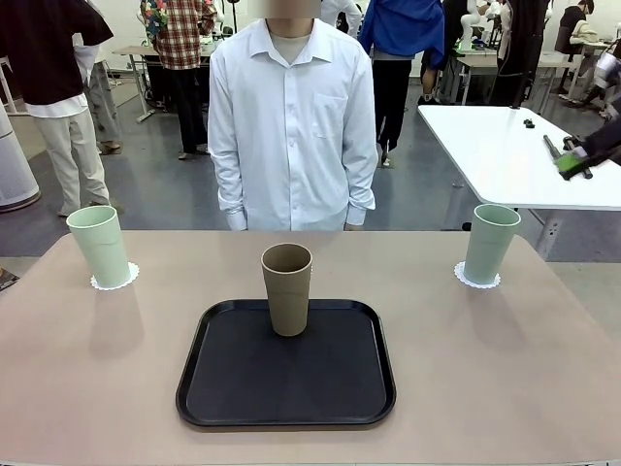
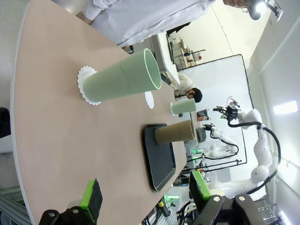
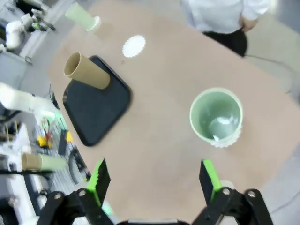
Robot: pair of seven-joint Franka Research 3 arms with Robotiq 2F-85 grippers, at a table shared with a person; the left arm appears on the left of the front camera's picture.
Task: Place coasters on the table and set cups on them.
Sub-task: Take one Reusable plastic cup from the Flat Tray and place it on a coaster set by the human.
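Observation:
On the beige table, a mint cup stands on a lacy white coaster at the far left. A second mint cup stands on its coaster at the far right. The brown cup stands upright on the black tray. A bare coaster lies beyond the tray, toward the person. My left gripper hangs open, short of the left mint cup. My right gripper is open above the table, near the right mint cup.
The person stands at the far edge with both hands down. A white rectangular table stands behind on the right. Bare tabletop lies on both sides of the tray and in front of it.

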